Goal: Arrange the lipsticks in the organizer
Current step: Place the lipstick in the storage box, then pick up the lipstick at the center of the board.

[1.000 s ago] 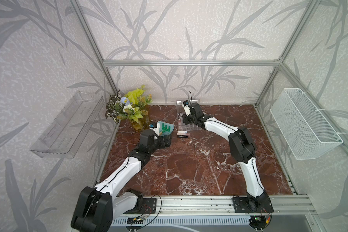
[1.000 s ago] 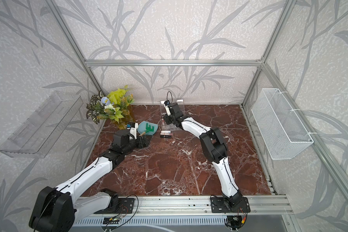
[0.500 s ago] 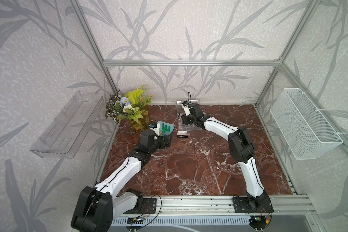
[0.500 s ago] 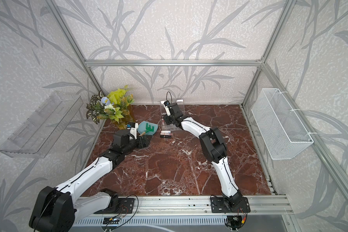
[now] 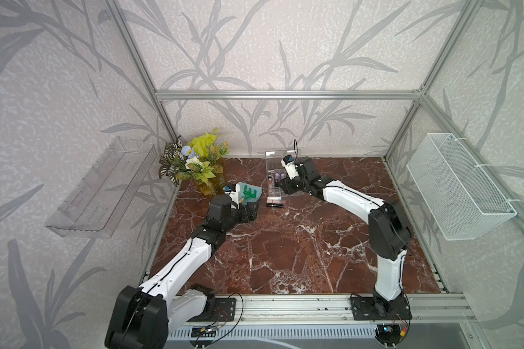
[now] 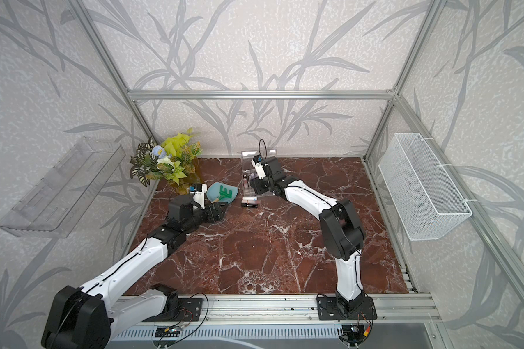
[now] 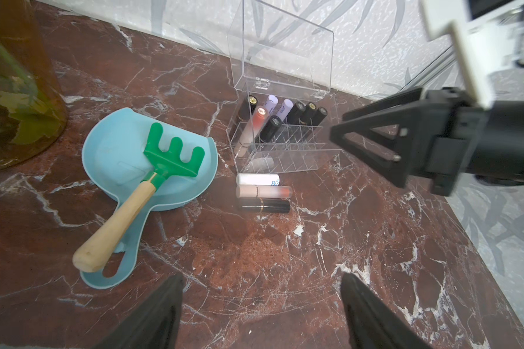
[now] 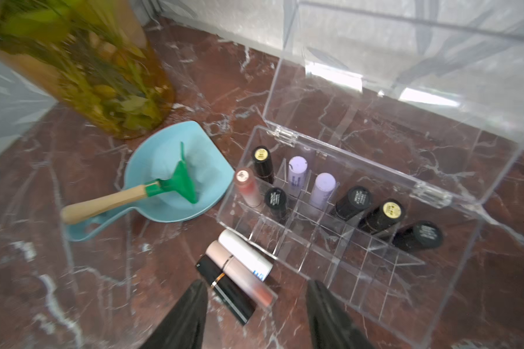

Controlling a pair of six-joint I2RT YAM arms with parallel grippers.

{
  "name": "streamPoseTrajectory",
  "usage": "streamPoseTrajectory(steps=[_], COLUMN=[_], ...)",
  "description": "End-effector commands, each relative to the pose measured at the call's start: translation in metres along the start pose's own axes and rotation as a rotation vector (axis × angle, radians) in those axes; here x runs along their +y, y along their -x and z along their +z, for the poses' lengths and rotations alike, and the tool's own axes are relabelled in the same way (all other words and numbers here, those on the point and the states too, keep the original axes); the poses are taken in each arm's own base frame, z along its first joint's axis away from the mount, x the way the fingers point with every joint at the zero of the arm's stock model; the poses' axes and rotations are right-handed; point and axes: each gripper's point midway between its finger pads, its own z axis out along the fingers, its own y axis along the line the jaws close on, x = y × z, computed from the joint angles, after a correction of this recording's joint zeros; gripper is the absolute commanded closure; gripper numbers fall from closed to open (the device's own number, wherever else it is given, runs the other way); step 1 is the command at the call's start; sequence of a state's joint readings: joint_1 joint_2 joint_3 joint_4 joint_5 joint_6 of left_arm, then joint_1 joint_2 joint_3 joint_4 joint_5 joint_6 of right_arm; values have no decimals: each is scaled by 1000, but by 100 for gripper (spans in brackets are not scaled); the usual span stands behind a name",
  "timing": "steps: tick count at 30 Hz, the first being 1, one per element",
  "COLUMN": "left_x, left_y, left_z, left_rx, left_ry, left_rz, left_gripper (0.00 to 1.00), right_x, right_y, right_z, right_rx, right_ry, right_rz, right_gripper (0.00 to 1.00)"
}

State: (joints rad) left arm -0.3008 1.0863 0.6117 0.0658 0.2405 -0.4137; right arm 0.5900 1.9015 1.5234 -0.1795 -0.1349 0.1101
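Bright, even light; right wrist view motion-blurred.

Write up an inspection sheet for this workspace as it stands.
Surface: red-brown marble table; no spills seen.
Job's things: organizer with its lid raised; eight lipsticks standing in its cells; three loose lipsticks lying side by side on the table in front of it.
Clutter: green rake lying in a blue scoop; vase of plants in the far corner.
Grippers: left gripper open, empty; right gripper open, empty, hovering by the organizer.
Cables: black loop over the right wrist; wires at the arm bases.
Surroundings: clear tray and wire basket on the side walls.
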Motion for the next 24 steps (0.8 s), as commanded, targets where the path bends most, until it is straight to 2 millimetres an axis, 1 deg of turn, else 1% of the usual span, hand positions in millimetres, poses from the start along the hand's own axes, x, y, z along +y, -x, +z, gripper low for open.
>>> streamPoseTrajectory(steps=[1, 3, 5, 8, 13, 18, 24], left_x=[-8, -10, -11, -13, -14, -15, -16], left_y=[8, 9, 10, 11, 10, 10, 10], left_z=[-5, -6, -7, -9, -10, -8, -8], left_rx=[-31, -34, -36, -38, -35, -34, -32], left_ry=[-41, -47, -52, -62, -67, -74, -77], left_rz=[-9, -11, -15, -22, -29, -37, -42], left_gripper=[17, 17, 17, 17, 17, 17, 17], right_x=[23, 30, 39, 46, 51, 55, 61], right_y=[-17, -32, -48, -66, -88, -100, -108], right_z=[-28, -28, -23, -7, 15, 26, 37], right_rx=[54, 106, 167, 250, 381, 425, 461], right_ry=[103, 138, 189, 233, 230, 225, 219], right_rz=[32, 39, 55, 76, 74, 72, 49], right_gripper=[41, 39, 38, 38, 39, 39, 39])
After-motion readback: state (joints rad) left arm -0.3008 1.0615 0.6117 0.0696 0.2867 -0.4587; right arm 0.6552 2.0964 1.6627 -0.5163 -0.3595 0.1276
